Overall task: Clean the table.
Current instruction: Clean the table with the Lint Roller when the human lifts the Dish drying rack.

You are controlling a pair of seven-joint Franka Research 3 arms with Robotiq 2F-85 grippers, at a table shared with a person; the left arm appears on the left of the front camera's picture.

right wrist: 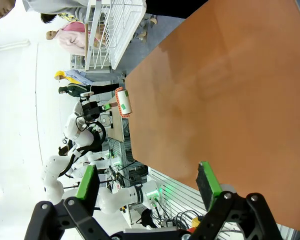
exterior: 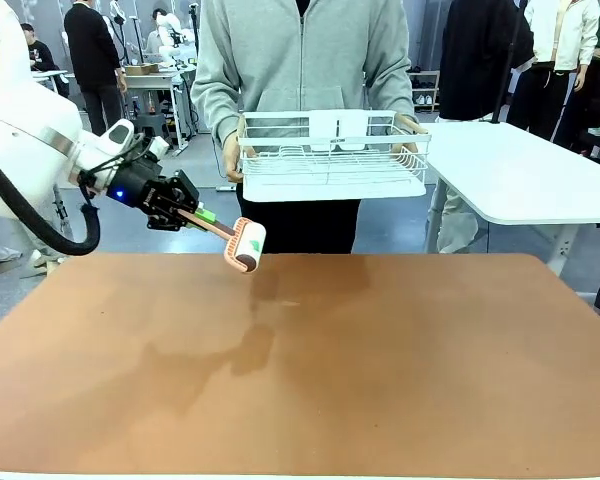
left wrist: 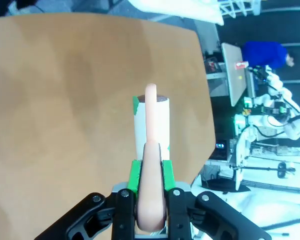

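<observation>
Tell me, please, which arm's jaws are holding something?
The left gripper: its jaws clamp the lint roller by its pink handle; the right gripper stands open, empty.

Nothing legible shows. The lint roller [exterior: 248, 245] clamped in the left gripper [exterior: 202, 217] has green patches on its white wrapper, just beyond the fingertips, but no letters or figures can be made out on them. In the left wrist view, a small red-and-white tag [left wrist: 241, 64] lies on a pale panel well beyond the gripper; it is too small to read.
</observation>
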